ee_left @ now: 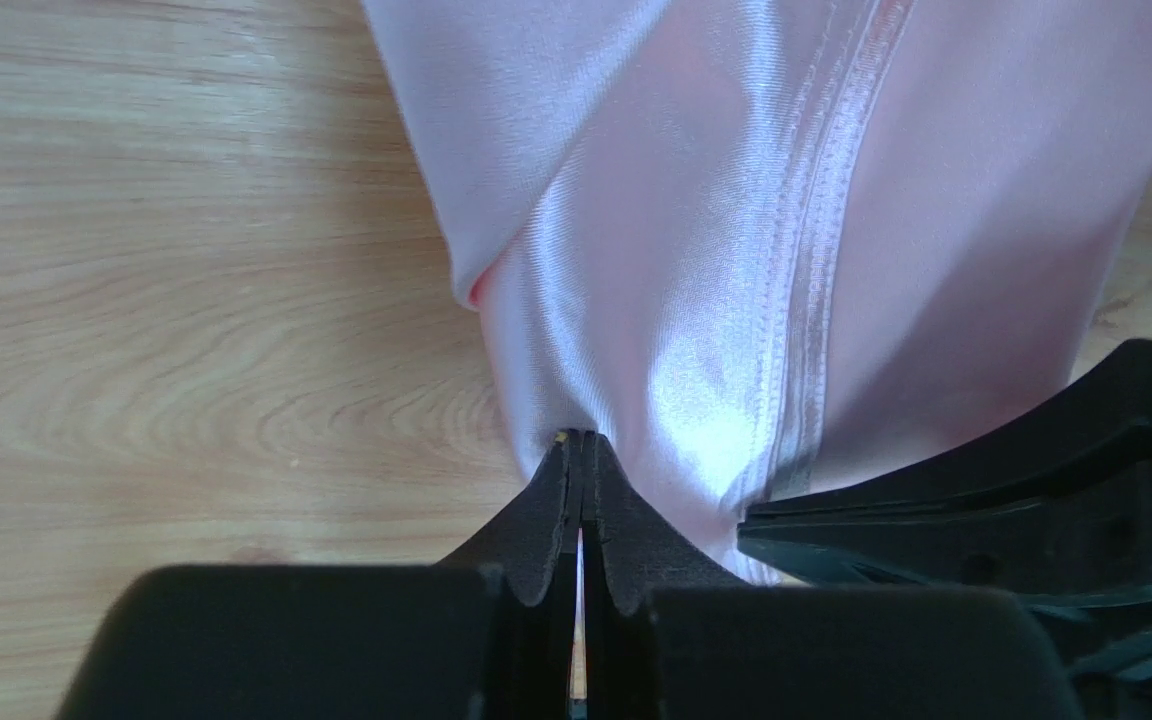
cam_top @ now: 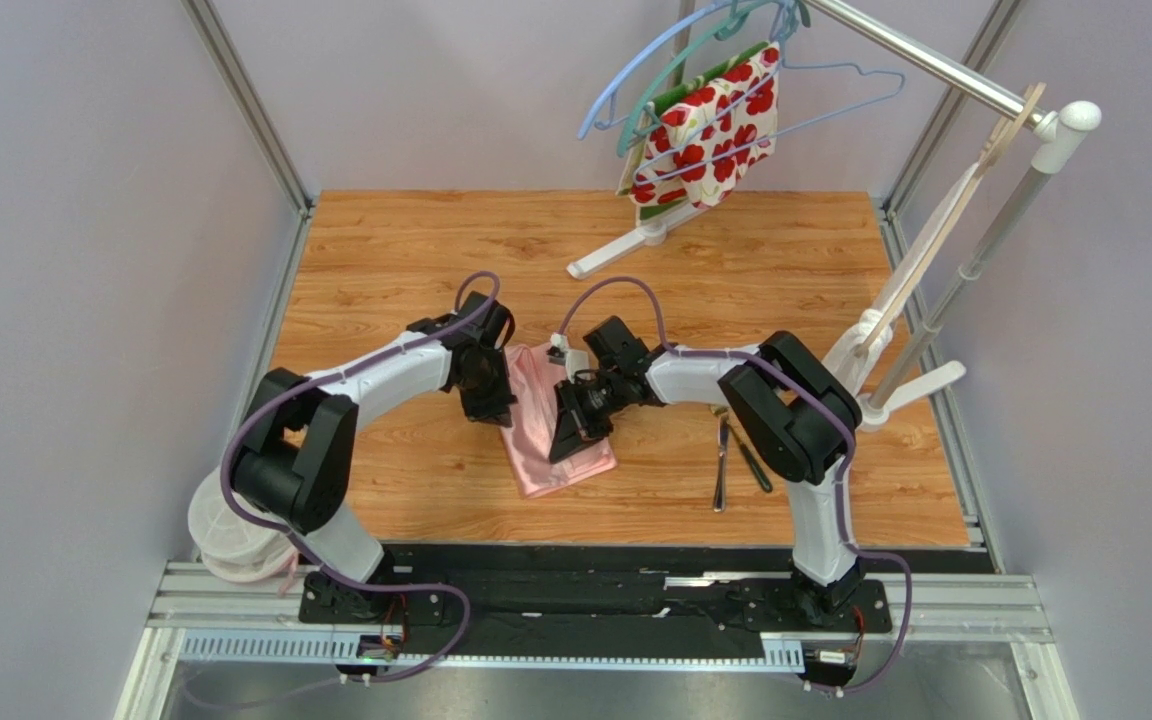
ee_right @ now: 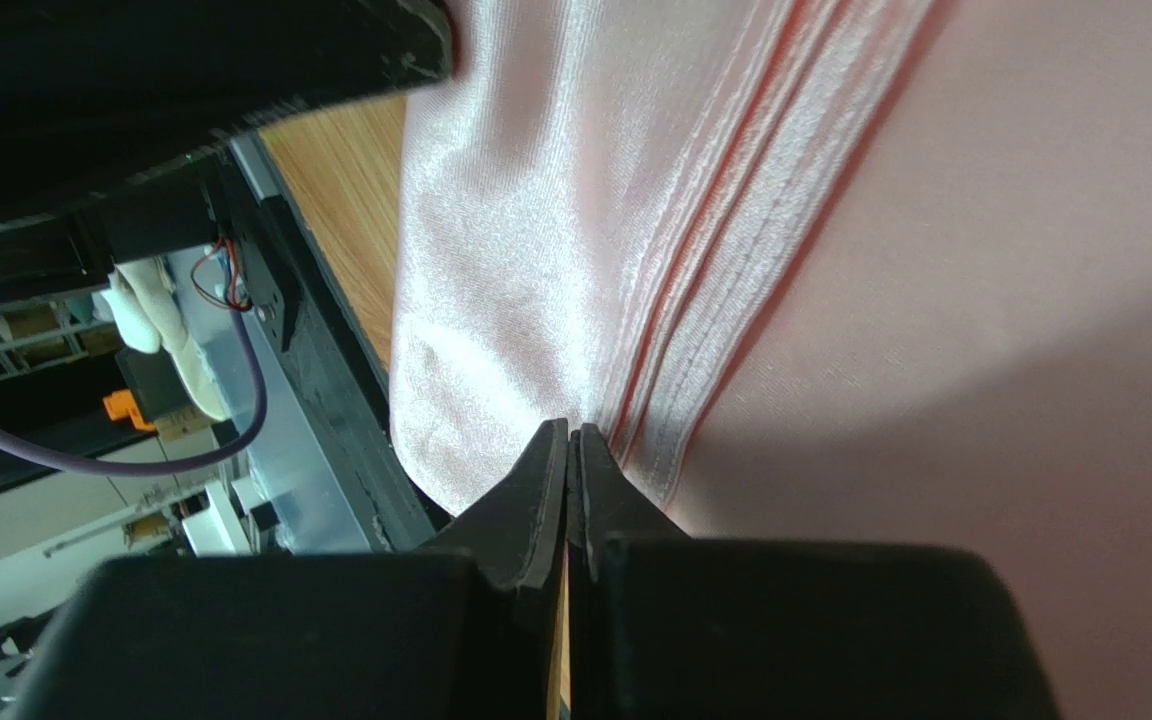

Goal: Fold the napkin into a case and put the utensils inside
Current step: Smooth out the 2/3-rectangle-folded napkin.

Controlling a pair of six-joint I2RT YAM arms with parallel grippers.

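Observation:
The light-pink napkin [cam_top: 555,444] lies partly folded in the middle of the wooden table, between my two grippers. My left gripper [cam_top: 489,402] is at its left edge, shut on the napkin; in the left wrist view the shiny napkin [ee_left: 717,225] creases down into the closed tips of that gripper [ee_left: 582,438]. My right gripper [cam_top: 579,417] is over the napkin's middle and is also shut on it. In the right wrist view the hemmed napkin [ee_right: 898,300] bunches at this gripper [ee_right: 569,432]. The utensils, a fork [cam_top: 720,459] and a darker piece [cam_top: 752,459], lie right of the napkin.
A white clothes stand [cam_top: 898,323] with a metal rail fills the back right. It carries hangers and a red-and-white floral cloth [cam_top: 710,128]. A white round object [cam_top: 229,533] sits by the left arm's base. Grey walls close in the table's sides.

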